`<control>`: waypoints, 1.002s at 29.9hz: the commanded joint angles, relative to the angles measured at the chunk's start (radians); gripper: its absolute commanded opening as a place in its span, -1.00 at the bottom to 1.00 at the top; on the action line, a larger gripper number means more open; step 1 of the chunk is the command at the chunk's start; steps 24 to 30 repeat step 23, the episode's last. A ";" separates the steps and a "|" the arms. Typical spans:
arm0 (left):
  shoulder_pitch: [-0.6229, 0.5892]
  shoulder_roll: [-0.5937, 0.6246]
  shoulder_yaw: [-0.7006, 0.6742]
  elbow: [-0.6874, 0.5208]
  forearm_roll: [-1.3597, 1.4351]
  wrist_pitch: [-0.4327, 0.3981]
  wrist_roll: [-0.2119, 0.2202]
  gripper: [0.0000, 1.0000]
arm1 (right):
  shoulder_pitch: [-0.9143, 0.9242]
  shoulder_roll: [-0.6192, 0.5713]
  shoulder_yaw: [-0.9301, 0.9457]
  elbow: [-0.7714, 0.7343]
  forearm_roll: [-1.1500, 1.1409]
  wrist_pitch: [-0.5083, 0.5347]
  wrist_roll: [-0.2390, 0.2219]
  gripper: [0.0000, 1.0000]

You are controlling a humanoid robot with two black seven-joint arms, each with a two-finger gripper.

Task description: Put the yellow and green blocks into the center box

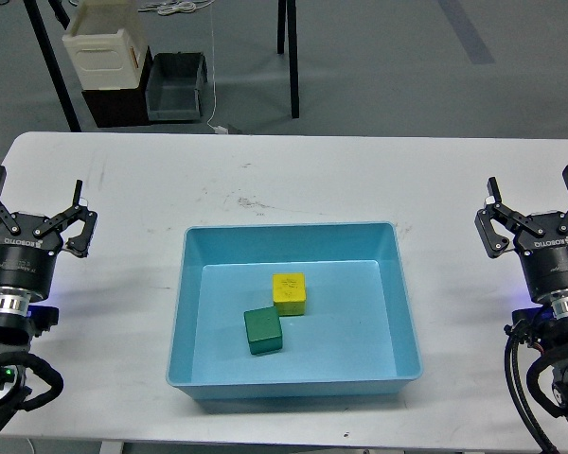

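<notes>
A yellow block (289, 293) and a green block (262, 331) lie side by side inside the light blue box (184, 312) at the table's centre. My left gripper (36, 210) stands upright at the table's left edge, open and empty. My right gripper (534, 200) stands upright at the right edge, open and empty. Both are well away from the box.
The white table (293, 180) carries only the box. Beyond its far edge on the floor stand a cream crate (99, 43), a grey bin (175, 83) and black stand legs (289, 52).
</notes>
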 commanded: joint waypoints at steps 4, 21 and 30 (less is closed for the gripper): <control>0.049 -0.003 -0.001 -0.037 -0.039 0.000 0.000 1.00 | -0.036 0.009 0.007 -0.001 0.128 0.042 -0.003 1.00; 0.093 -0.004 0.008 -0.105 -0.041 0.000 0.000 1.00 | -0.065 0.007 -0.010 -0.002 0.126 0.083 0.002 1.00; 0.100 -0.004 0.008 -0.105 -0.041 0.000 0.000 1.00 | -0.065 0.007 -0.010 -0.002 0.126 0.083 0.002 1.00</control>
